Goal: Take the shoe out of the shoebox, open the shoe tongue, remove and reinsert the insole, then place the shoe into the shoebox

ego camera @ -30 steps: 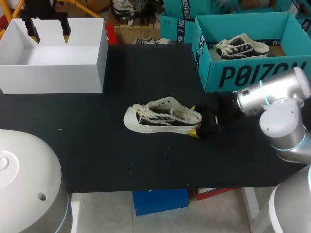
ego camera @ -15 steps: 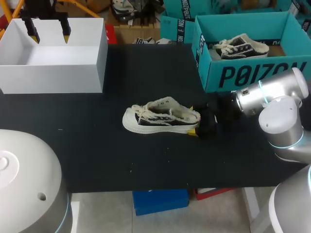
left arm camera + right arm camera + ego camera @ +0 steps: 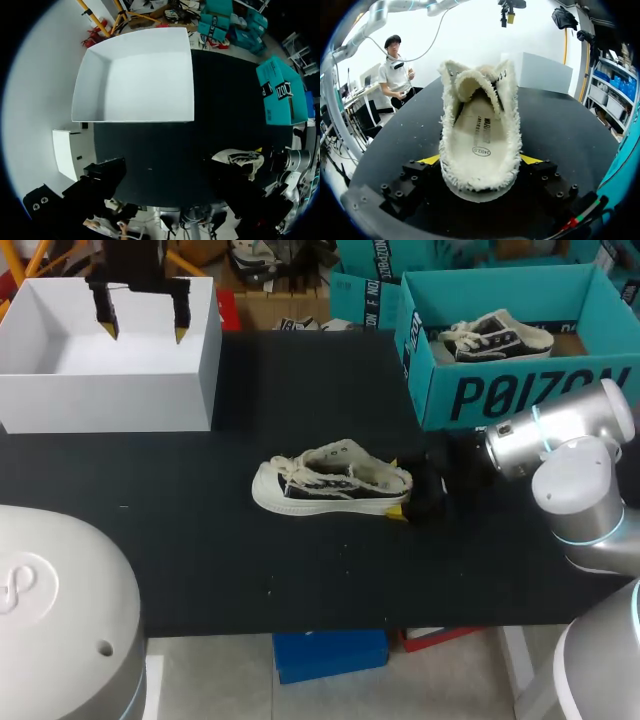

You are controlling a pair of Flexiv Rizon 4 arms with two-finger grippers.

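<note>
Clamping shoe (image 3: 330, 480) heel, right gripper (image 3: 398, 487) — left gripper (image 3: 144, 332) wide above white box (image 3: 110, 400); teal box (image 3: 520, 392) holds sneaker (image 3: 495, 337).

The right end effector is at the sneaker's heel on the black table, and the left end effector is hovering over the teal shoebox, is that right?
Not quite. The left end effector hovers over the white box, as the head view shows. The right end effector is at the heel of the sneaker on the black table.

Overhead camera plus two wrist cameras
Head looks down from behind; left wrist high above the open white box (image 3: 145, 80); right wrist close behind the cream frayed shoe (image 3: 480, 135) all share.
</note>
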